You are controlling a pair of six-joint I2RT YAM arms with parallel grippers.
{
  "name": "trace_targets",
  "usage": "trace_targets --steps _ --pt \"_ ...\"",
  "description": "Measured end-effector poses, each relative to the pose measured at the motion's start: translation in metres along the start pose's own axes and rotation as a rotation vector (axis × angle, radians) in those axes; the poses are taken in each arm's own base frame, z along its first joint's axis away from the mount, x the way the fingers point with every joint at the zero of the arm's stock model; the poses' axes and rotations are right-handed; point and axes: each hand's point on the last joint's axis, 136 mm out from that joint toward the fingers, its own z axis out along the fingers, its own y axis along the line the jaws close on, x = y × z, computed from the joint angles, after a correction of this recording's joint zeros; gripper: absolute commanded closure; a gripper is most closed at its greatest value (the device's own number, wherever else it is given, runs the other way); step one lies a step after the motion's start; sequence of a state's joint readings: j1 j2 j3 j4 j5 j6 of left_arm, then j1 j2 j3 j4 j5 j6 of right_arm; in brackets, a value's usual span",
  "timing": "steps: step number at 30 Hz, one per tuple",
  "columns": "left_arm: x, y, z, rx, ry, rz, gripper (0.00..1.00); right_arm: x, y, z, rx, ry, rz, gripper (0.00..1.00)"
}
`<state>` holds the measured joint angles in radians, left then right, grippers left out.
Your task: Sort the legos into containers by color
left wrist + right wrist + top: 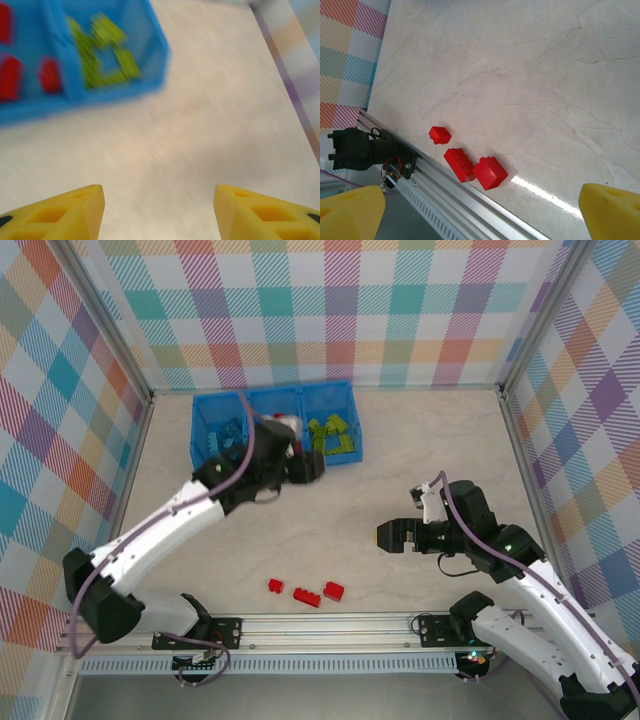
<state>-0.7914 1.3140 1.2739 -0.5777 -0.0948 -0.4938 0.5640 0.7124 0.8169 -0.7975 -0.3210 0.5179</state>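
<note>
Three glossy red studded legos [470, 164] lie loose on the marbled table [530, 75], just beside the aluminium rail [432, 172]. Lime legos [333, 435] sit in the right compartment of the blue plastic bin [300, 390], and blue legos [228, 438] in the left. The left gripper [159, 200] is by the bin's front wall with its yellow fingers spread and empty; the right gripper [481, 200] is wide apart and empty.

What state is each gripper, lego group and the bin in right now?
left gripper: open, empty
right gripper: open, empty
loose red legos: three on the table, unsorted
green legos: sorted, right compartment
blue legos: sorted, left compartment
bin tray: upright, open-topped
</note>
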Motion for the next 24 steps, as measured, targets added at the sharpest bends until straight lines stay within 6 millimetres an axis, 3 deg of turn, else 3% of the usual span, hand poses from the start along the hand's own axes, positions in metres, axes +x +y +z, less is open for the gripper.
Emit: trace_targets --steps 3,6,9,13,17,21,24 --pt "0.073 -0.014 0.004 0.013 0.131 0.047 0.38 0.001 -0.002 -0.004 0.012 -0.015 0.003 0.00" --pt "0.144 -0.013 0.012 -0.023 0.277 0.098 0.33 0.008 -0.007 -0.009 0.035 -0.006 0.020 0.00" --pt "0.197 -0.016 0.015 -0.023 0.395 0.144 0.24 0.015 -0.008 -0.013 0.050 0.025 0.043 0.00" --pt "0.232 -0.024 0.021 -0.012 0.475 0.172 0.07 0.022 -0.009 -0.011 0.053 0.067 0.067 0.00" --pt "0.249 -0.024 0.033 -0.027 0.507 0.232 0.02 0.025 -0.009 -0.012 0.052 0.075 0.087 0.00" --pt "0.274 -0.019 0.045 -0.056 0.563 0.315 0.06 0.025 -0.008 -0.015 0.045 0.066 0.088 0.00" --pt "0.287 -0.014 0.050 -0.081 0.595 0.352 0.19 0.026 -0.007 -0.015 0.041 0.073 0.091 0.00"
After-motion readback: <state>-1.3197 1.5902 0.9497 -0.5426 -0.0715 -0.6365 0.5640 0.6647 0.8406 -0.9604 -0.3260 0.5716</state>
